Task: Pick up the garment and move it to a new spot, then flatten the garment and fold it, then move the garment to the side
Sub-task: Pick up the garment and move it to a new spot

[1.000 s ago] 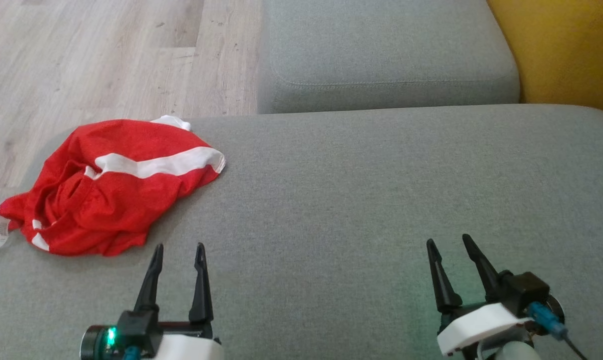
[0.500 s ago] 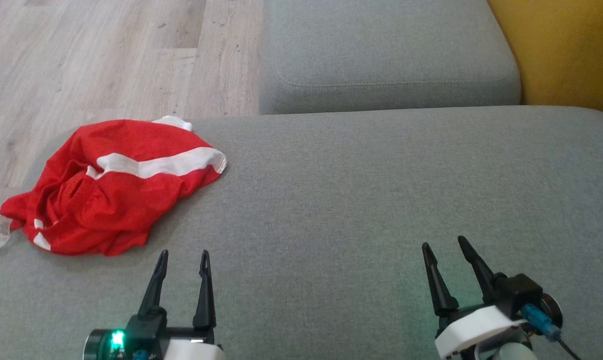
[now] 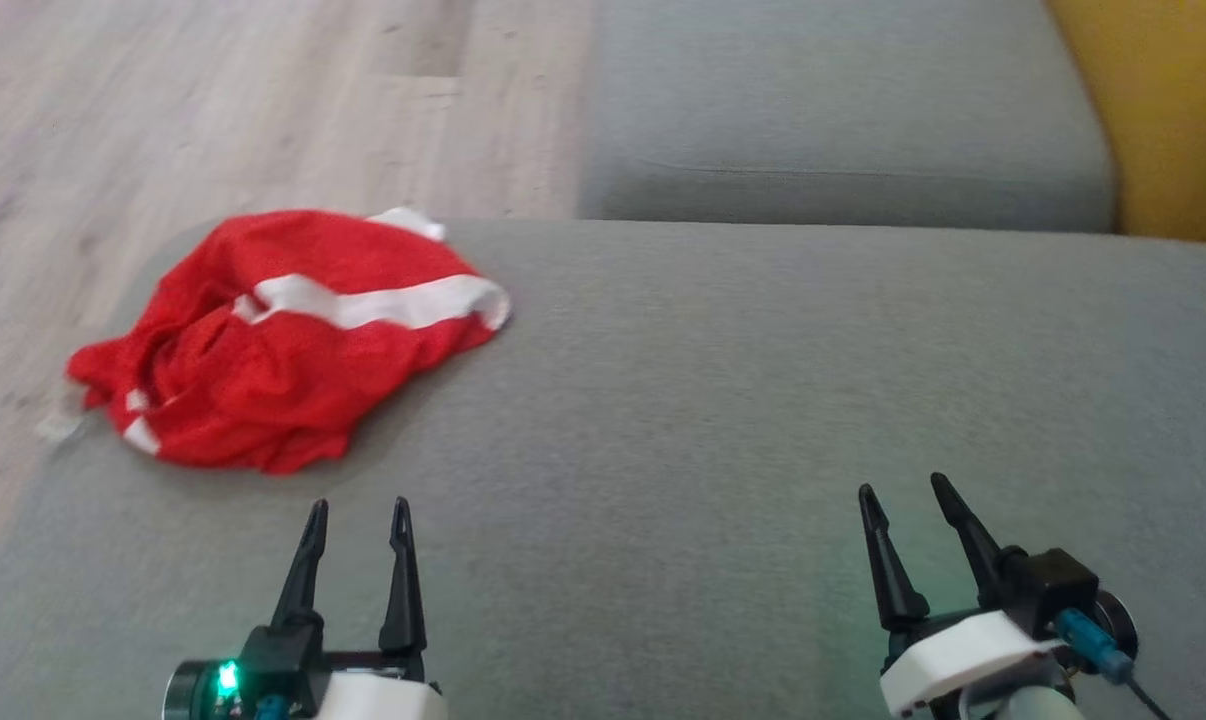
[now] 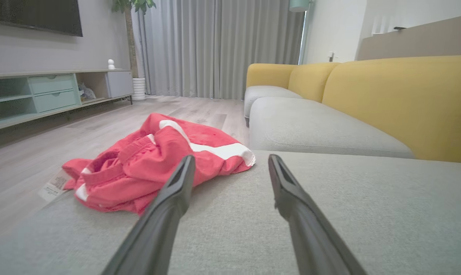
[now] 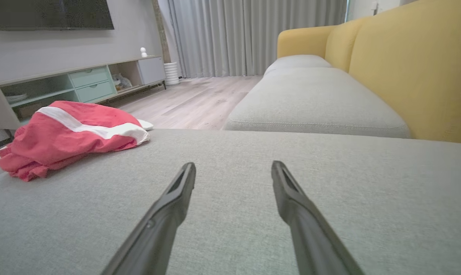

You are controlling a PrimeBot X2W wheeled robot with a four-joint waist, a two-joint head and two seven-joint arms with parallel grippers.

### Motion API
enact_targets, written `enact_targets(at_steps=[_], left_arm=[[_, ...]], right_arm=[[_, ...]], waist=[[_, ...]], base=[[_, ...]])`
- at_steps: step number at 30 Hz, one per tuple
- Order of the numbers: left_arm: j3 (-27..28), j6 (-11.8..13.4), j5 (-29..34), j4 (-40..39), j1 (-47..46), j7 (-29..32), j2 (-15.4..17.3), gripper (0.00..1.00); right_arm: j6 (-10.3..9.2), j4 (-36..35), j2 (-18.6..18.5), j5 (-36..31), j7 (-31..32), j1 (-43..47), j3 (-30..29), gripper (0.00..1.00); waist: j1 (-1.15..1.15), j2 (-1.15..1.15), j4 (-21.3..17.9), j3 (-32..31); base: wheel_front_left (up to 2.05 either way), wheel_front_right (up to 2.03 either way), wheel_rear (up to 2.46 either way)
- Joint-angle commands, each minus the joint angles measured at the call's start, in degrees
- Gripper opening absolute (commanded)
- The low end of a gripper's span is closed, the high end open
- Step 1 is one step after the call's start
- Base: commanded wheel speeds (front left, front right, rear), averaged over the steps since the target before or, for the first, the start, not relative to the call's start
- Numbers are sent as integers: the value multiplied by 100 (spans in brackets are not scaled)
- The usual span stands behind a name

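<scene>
The garment point(image 3: 283, 340) is red with a broad white band across it and small white patches at its near edge. It lies crumpled in a loose heap, folds bunched on one side and an elastic waistband showing in the left wrist view. It sits on the grey cushion point(image 3: 713, 400), at the cushion's far left corner, and its left edge hangs slightly over the cushion's side above the wood floor point(image 3: 163, 120). A pale tag point(image 4: 54, 185) sticks out from that edge.

The left gripper point(image 3: 358, 505) hovers over the cushion's near left part, just short of the garment. Its two dark fingers are spread wide, hold nothing and touch nothing; they point toward the cloth's near edge. The right gripper point(image 3: 902, 485) hovers over the cushion's near right part, well apart from the garment. Its fingers are equally wide apart and empty, over bare fabric.

Beyond the cushion's far edge lies a second seat point(image 3: 843, 120), with a yellow backrest point(image 3: 1173, 120) on the right.
</scene>
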Motion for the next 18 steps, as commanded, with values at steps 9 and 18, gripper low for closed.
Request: enact_targets(at_steps=[9,18], left_arm=[[365,3,81,-184,-274,-56,22,100],[673,91,57,-504,-215,-56,22,100]], right_arm=[[-4,-189,-51,58,-78,-188,191,100],[-4,-129,-51,-85,-78,-315,381,100]], waist=[[0,0,1466,23],[0,0,2094,260]], base=[[0,0,0],[0,0,0]])
